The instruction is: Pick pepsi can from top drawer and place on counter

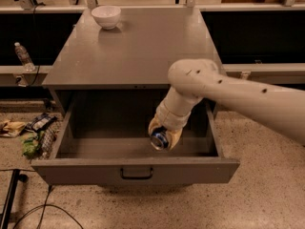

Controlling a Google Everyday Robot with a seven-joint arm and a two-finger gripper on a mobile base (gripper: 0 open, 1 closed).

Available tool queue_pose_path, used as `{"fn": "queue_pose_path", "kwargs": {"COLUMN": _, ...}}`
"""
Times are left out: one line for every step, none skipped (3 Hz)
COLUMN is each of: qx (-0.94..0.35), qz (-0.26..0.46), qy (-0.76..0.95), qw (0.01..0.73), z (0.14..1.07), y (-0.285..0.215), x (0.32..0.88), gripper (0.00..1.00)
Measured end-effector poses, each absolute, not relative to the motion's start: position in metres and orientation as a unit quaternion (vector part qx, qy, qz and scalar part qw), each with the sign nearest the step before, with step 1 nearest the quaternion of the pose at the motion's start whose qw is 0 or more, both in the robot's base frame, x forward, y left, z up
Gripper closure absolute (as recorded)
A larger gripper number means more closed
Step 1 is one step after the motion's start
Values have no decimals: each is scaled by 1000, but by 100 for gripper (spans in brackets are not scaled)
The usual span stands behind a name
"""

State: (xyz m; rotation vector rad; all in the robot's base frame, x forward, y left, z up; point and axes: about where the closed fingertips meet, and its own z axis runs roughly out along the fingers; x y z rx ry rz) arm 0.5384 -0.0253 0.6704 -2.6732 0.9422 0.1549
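The top drawer (136,168) stands pulled open below the counter (138,46). My gripper (163,136) hangs inside the drawer, right of centre, with its tan fingers (174,136) closed around the pepsi can (159,140). The can is dark blue with a silver end facing the camera, and it is tilted and lifted a little above the drawer floor. My white arm reaches in from the right across the drawer's right side.
A white bowl (106,16) sits at the counter's back left. A clear plastic bottle (23,55) stands on a ledge at far left. Snack packets and wrappers (33,132) lie on the floor left of the drawer. Dark cables (33,209) run at bottom left.
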Motion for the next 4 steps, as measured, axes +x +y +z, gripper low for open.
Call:
{"fn": "queue_pose_path", "kwargs": {"qx": -909, "qz": 62, "qy": 371, "qw": 181, "z": 723, "y": -40, "x": 525, "gripper": 100}}
{"fn": "queue_pose_path", "kwargs": {"qx": -878, "qz": 87, "qy": 406, "qw": 237, "z": 778, "y": -55, "x": 516, "gripper": 100}}
{"fn": "queue_pose_path", "kwargs": {"qx": -875, "qz": 77, "qy": 403, "qw": 256, "z": 832, "y": -50, "x": 510, "gripper": 100}}
{"fn": "queue_pose_path", "kwargs": {"qx": -899, "qz": 16, "qy": 373, "qw": 228, "z": 879, "y": -45, "x": 528, "gripper": 100}}
